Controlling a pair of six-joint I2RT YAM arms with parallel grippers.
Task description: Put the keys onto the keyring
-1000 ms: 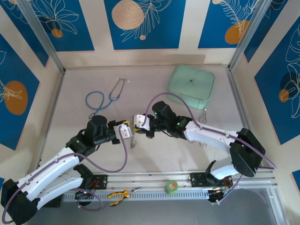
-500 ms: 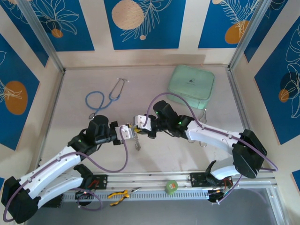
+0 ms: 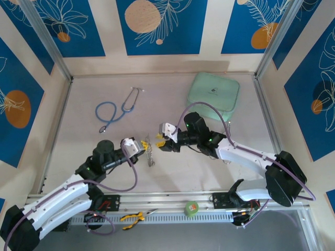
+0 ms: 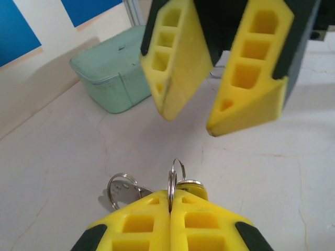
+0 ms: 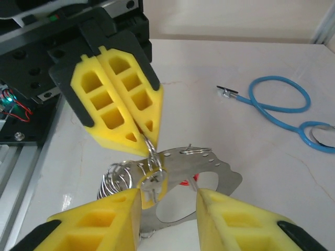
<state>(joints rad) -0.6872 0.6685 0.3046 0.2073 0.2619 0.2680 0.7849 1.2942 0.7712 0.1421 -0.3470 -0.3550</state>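
My left gripper [image 3: 142, 146] is shut on the keyring [image 4: 171, 181], a thin silver split ring standing on edge between its yellow fingertips. A yellow-headed key [image 5: 153, 186] hangs from that ring, right under the left gripper [image 5: 149, 141]. My right gripper [image 3: 161, 140] faces it from the right, jaws open, with the key close to its left finger [image 5: 104, 222]. Below hang a flat silver plate with a large hole [image 5: 214, 178], a red tag [image 5: 191, 183] and a bunch of silver rings [image 5: 116, 180]. The right gripper [image 4: 191, 123] hangs open to the right of the ring.
A mint-green case [image 3: 213, 95] stands at the back right. A blue stethoscope [image 3: 116, 111] lies at the back left and shows again as the stethoscope [image 5: 282, 107]. Yellow pliers [image 3: 133, 216] and a green tape roll [image 3: 192, 208] sit on the front rail.
The left gripper has shut on the ring. The right gripper has opened and moved off to the right, leaving the bunch with the left gripper.
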